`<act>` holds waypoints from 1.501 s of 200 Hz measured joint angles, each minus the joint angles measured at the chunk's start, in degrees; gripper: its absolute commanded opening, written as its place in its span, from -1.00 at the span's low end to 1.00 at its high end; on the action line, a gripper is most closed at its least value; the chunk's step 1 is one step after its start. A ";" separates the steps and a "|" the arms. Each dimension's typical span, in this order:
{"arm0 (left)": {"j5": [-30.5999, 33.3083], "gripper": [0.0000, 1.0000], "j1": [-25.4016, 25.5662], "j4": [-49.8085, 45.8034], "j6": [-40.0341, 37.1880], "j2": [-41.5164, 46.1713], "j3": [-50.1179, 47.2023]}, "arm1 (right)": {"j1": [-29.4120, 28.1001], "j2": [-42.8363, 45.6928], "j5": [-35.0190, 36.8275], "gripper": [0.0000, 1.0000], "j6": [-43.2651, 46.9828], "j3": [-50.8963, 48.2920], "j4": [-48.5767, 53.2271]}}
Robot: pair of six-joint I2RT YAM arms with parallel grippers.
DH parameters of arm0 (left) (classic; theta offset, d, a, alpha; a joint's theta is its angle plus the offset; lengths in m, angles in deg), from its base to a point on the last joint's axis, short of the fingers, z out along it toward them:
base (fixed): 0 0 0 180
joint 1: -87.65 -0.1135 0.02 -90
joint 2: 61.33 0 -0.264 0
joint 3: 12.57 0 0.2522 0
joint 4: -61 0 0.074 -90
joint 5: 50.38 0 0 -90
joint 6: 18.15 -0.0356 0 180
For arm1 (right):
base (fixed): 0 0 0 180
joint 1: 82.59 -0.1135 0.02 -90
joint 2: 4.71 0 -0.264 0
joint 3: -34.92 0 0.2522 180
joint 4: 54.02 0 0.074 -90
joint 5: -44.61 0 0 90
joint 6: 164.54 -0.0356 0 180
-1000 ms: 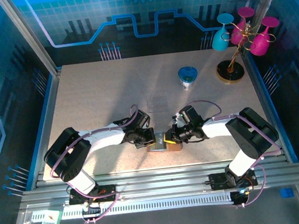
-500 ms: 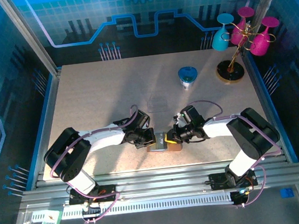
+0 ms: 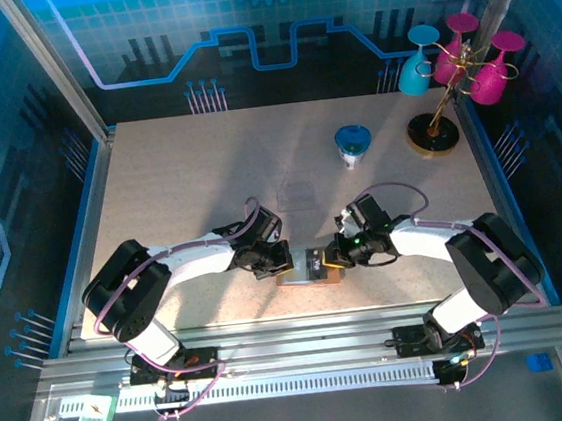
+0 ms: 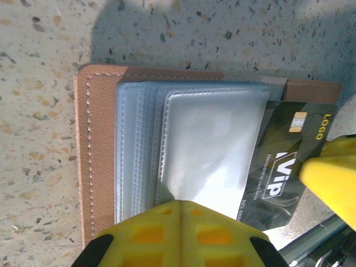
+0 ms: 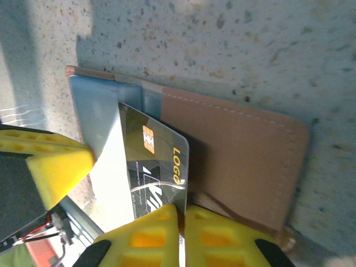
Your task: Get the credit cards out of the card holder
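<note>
So we're looking at the card holder lying open flat on the table, close to the near edge, right between the two arms. The left gripper is sitting with its jaws pressed fully together, tips resting at the edge of the clear sleeves; we can't tell if it's actually pinching one. The right gripper is clamping tight on the dark card, which is sticking partway out of a sleeve. The blue cup is standing well apart.
</note>
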 measured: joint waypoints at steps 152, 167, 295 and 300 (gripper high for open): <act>0.04 -0.90 0.00 -0.04 0.15 0.15 0.00 | -1.40 -0.39 -0.63 -0.67 -1.22 2.12 2.16; 0.33 -0.90 0.00 -0.09 0.15 0.26 0.00 | -2.03 -0.39 -0.59 -0.67 -1.64 2.12 2.14; 2.86 -0.90 -0.07 -2.80 -0.07 4.00 -0.31 | -3.65 1.97 2.47 -0.81 -1.99 4.07 6.80; 2.99 -0.90 -0.13 -2.99 -0.07 4.24 -0.31 | -3.87 1.97 2.62 -0.81 -1.86 4.42 6.99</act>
